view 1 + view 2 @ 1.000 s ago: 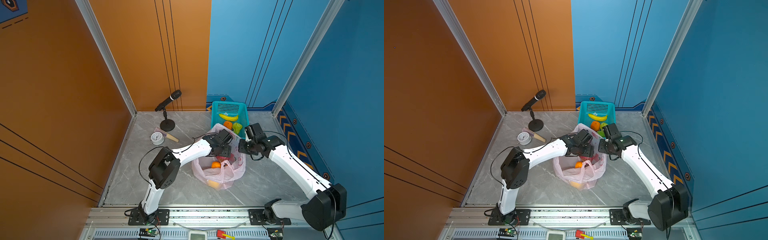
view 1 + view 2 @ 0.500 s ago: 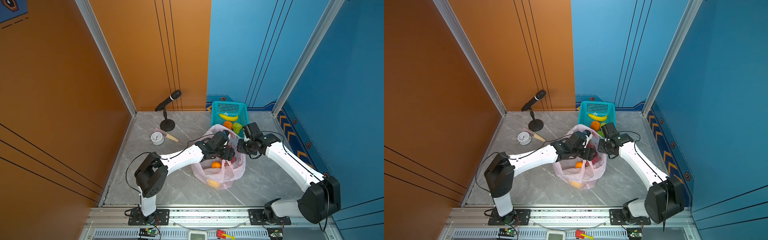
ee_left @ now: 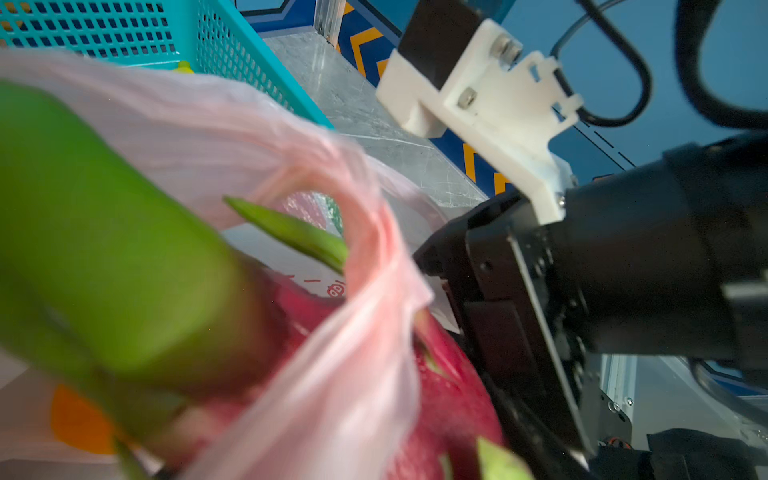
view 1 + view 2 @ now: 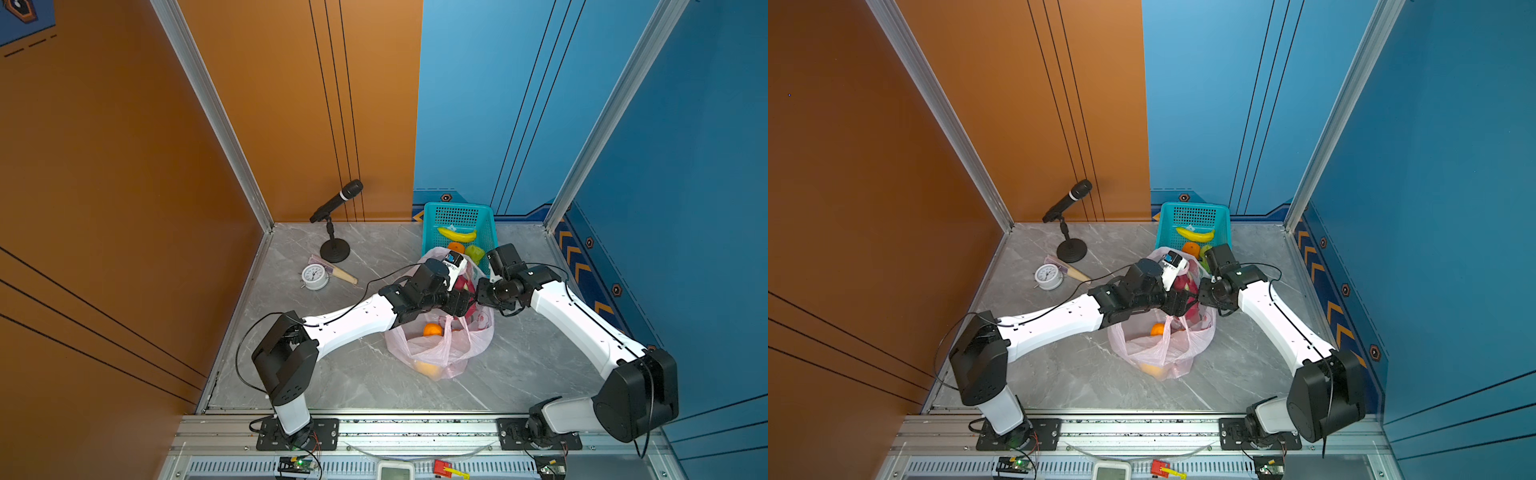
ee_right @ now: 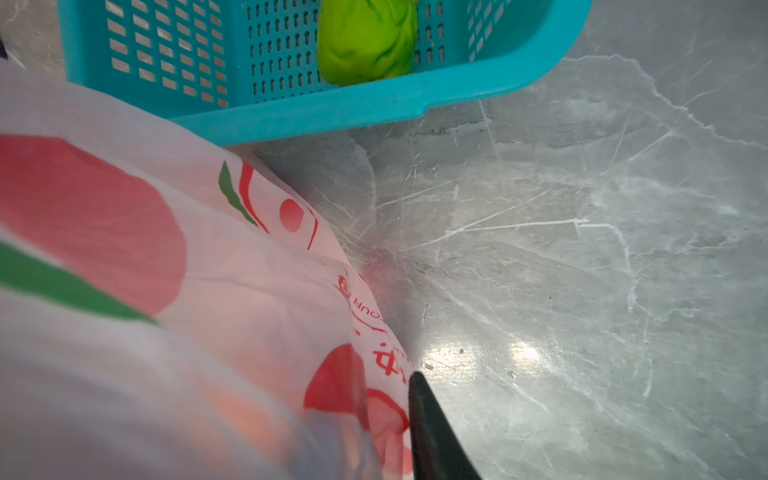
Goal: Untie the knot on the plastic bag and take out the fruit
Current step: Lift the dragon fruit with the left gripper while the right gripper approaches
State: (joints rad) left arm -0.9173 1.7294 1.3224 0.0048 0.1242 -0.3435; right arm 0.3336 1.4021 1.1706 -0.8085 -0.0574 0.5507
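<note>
Left gripper [image 4: 459, 301], jaws wide, grip holding, rises from the open bag [image 4: 436, 353]. The dragon fruit [image 3: 453, 386] is held in its jaws. Right gripper [image 4: 481, 293], state unclear, is at the bag's rim opposite. The left arm is nearer.

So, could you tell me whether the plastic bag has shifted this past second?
No. In both top views the plastic bag lies where it did, its far edge still by the teal basket.
</note>
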